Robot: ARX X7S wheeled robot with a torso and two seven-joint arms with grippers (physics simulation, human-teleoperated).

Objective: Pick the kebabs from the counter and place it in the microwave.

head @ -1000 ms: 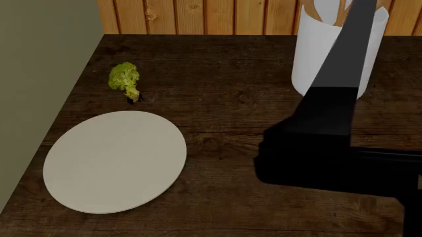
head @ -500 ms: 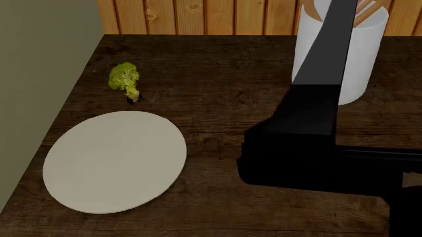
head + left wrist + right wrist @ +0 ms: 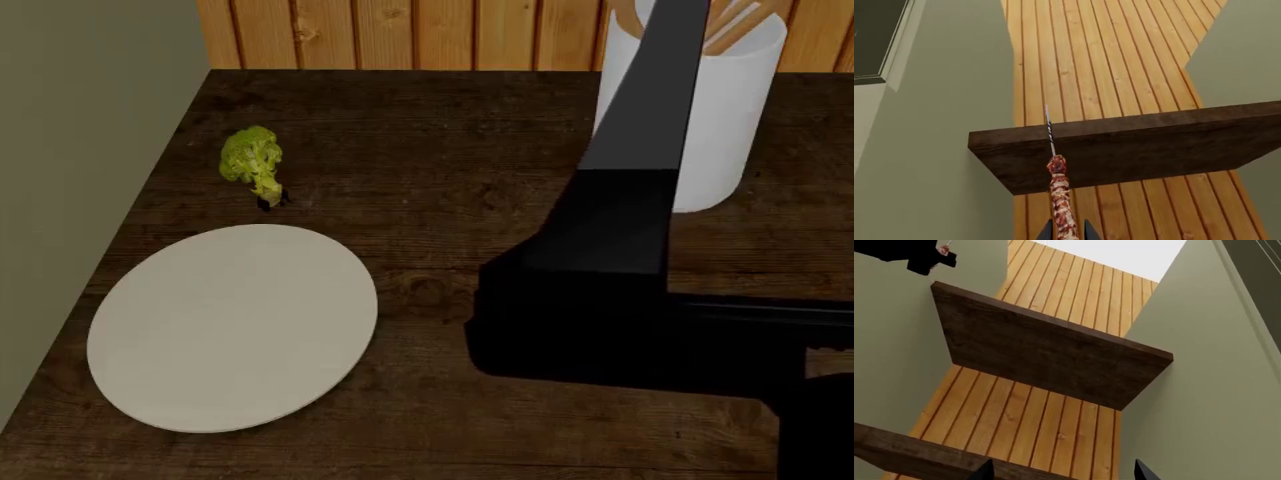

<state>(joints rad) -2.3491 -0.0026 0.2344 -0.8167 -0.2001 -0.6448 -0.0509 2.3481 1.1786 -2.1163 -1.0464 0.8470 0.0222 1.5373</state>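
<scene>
In the left wrist view my left gripper [image 3: 1067, 234] is shut on the kebabs [image 3: 1060, 192], a thin dark skewer with red-pink and pale chunks, whose tip points up at the underside of a dark wooden shelf [image 3: 1141, 145]. In the right wrist view my right gripper [image 3: 1064, 471] is open and empty, its fingertips [image 3: 984, 471] wide apart. That view also shows the left gripper and a bit of the kebabs [image 3: 942, 249] far off. In the head view the dark wood counter [image 3: 507, 130] carries no kebabs, and neither gripper shows there. I cannot make out the microwave for certain.
On the counter are a white plate [image 3: 227, 325], a green broccoli floret [image 3: 251, 160] and a white utensil holder [image 3: 727, 120]. My black right arm [image 3: 627, 300] covers the right side. Olive-grey cabinets [image 3: 1214, 390] flank a wood-slat wall [image 3: 1094, 60]; the shelf also shows in the right wrist view [image 3: 1047, 350].
In the head view the black right arm has shifted left and covers more of the counter. The plate and broccoli have not moved.
</scene>
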